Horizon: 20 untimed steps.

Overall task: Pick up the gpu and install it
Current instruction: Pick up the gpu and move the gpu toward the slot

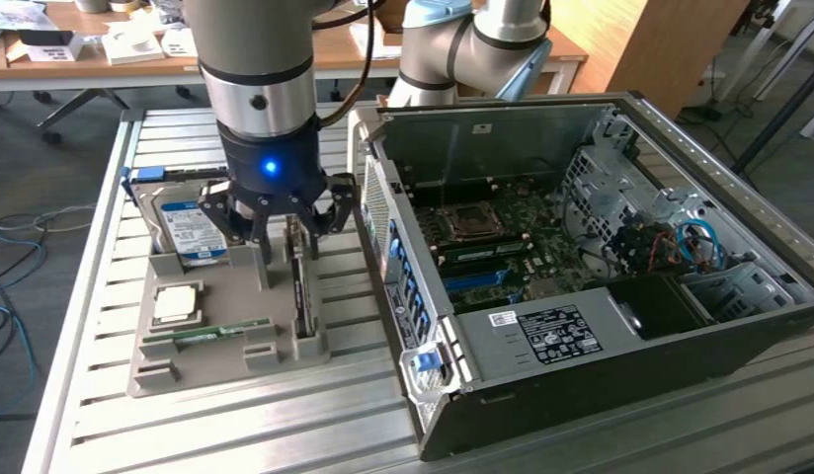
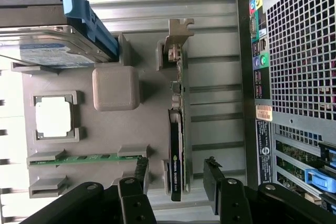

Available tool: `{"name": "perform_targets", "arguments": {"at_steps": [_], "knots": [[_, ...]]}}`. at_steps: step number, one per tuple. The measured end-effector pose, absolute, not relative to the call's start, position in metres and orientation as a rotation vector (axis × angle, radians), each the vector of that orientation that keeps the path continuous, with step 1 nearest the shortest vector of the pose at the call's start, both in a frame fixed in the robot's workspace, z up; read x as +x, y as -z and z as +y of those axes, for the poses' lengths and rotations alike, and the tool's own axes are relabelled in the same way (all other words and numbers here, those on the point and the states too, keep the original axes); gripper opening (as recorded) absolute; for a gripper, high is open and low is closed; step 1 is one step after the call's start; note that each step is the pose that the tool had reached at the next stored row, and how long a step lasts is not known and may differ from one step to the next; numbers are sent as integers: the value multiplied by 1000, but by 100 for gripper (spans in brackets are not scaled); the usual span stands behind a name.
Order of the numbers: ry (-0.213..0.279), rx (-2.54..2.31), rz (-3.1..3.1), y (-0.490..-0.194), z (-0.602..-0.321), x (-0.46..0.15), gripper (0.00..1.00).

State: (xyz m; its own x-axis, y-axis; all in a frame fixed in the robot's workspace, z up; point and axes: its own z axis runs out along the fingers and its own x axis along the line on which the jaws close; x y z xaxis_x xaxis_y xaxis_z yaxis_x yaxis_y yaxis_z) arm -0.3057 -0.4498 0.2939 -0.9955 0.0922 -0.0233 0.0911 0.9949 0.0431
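We see the gripper (image 1: 289, 235) poised over the grey parts tray (image 1: 222, 360), which sits on the slatted aluminium table (image 1: 104, 434) on the exterior view's left. Its jaws stand spread wide and hold nothing.

The gpu (image 1: 300, 291) stands on its long edge in a slot along the tray's side nearest the computer case (image 1: 579, 326). It is dark and narrow from above, with its metal bracket (image 2: 176, 38) at the far end. In the wrist view the gripper (image 2: 177, 169) straddles the gpu (image 2: 176, 150). One finger (image 2: 139, 170) is on the tray side and the other on the case side, with a clear gap between each and the card. We cannot tell how far the fingertips reach below the card's top edge.

On the tray, left of the card in the exterior view, lie three other parts:
- a hard drive (image 1: 190, 232) with a blue-white label and a blue rail, at the far end
- a square processor (image 1: 177, 301) in its pocket, nearer to us
- a slim green memory stick (image 1: 206, 334), nearer still

A raised grey block (image 2: 115, 87) stands between the hard drive and the card.

The computer case lies open on the exterior view's right. Its motherboard (image 1: 493, 247) is exposed, and its perforated rear panel (image 2: 299, 45) faces the tray.
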Motion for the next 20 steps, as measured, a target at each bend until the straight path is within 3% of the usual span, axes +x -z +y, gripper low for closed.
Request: {"name": "perform_targets", "arguments": {"at_steps": [20], "knots": [[-68,143,3112,-275,-450,-306,55]]}}
